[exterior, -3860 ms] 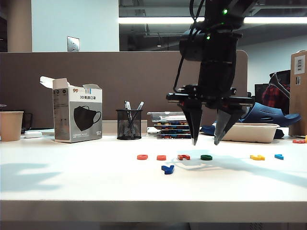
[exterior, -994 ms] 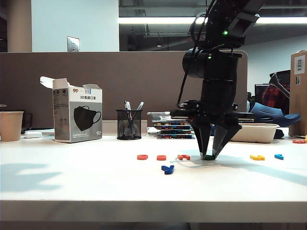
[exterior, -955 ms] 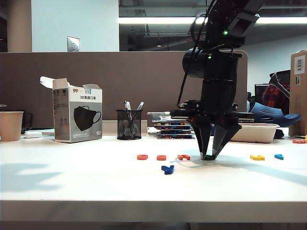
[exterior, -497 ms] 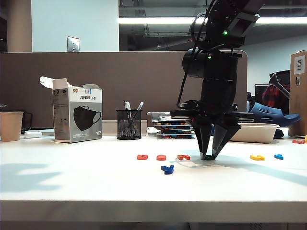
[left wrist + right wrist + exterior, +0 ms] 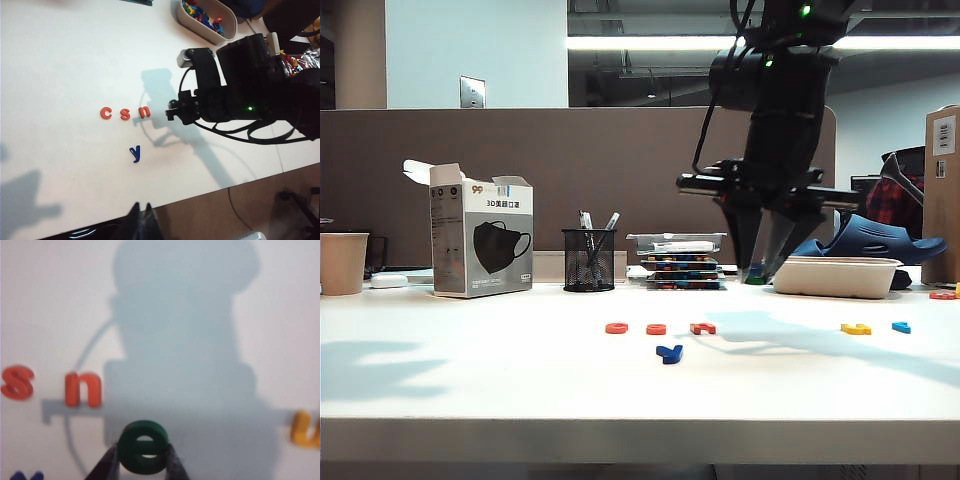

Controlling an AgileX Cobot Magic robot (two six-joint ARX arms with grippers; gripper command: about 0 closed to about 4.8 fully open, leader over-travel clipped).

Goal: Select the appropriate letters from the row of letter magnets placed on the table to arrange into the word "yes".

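Green plastic, the small round letter "e" magnet [image 5: 144,447] sits pinched between the two dark fingers of the right end effector [image 5: 142,460], which hangs above the white smooth-topped desk [image 5: 520,380] toward its back right area; in the exterior view the green piece shows at the fingertips [image 5: 754,272], clear of the surface. Six letter magnets lie on the desk. Three are orange-red, side by side in a line near the middle: a "c" [image 5: 105,112], an "s" [image 5: 125,114] and an "n" [image 5: 144,111]. One dark blue "y" [image 5: 135,153] lies just in front of that line, nearer the front edge. One yellow letter [image 5: 856,328] and one light blue letter [image 5: 901,326] lie apart toward the right edge. The left end effector [image 5: 141,225] hangs beyond the front edge of the desk, its dark fingertips close together and holding nothing.
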